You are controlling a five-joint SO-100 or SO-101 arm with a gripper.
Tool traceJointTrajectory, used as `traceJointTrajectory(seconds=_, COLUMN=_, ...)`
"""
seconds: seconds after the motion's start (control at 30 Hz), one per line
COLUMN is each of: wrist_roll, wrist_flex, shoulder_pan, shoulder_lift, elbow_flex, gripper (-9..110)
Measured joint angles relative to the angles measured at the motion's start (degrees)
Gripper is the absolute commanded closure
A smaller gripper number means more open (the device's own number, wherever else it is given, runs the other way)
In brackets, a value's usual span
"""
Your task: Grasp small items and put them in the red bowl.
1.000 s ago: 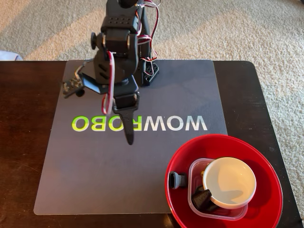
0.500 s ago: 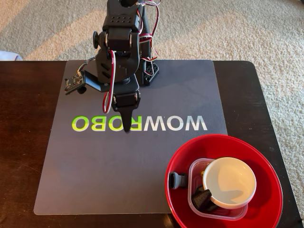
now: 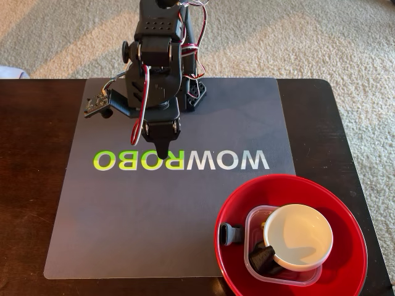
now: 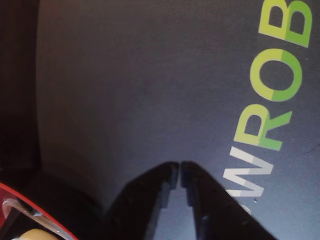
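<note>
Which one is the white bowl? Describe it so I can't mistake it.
In the fixed view, find the big red bowl at the table's lower right corner. Inside it sits a clear square tub, and the small white bowl rests in that: round, cream-coloured, empty, unlike the black parts beside it.

You have open passage across most of the grey mat (image 3: 154,216): its left half and front area carry nothing. The arm base (image 3: 191,92) blocks the mat's rear centre. In the fixed view, the red bowl (image 3: 345,259) occupies the front right corner, overlapping the mat's edge. Its interior is crowded by the clear tub (image 3: 254,217), the white bowl (image 3: 299,237) and black parts (image 3: 229,234), leaving only rim-side gaps.
</note>
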Motion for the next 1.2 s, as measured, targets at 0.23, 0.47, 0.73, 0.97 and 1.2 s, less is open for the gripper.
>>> traceJointTrajectory(seconds=0.23, wrist_roll=-0.18, wrist_flex=-0.35, shoulder_pan=0.00, shoulder_lift=0.00, elbow_flex=0.00, gripper=101)
traceJointTrajectory(seconds=0.47, wrist_roll=-0.18, wrist_flex=-0.35, shoulder_pan=0.00, shoulder_lift=-0.53, elbow_flex=0.09, gripper=101)
traceJointTrajectory(seconds=0.73, wrist_roll=-0.18, wrist_flex=-0.44, shoulder_pan=0.00, shoulder_lift=-0.97, elbow_flex=0.35, gripper=101)
traceJointTrajectory(seconds=0.97, wrist_roll=1.14, wrist_flex=-0.44, shoulder_pan=0.00, shoulder_lift=-0.97, elbow_flex=0.35, gripper=101)
traceJointTrajectory(seconds=1.2, wrist_roll=1.32, wrist_flex=-0.44, shoulder_pan=0.00, shoulder_lift=-2.46, elbow_flex=0.53, gripper=101)
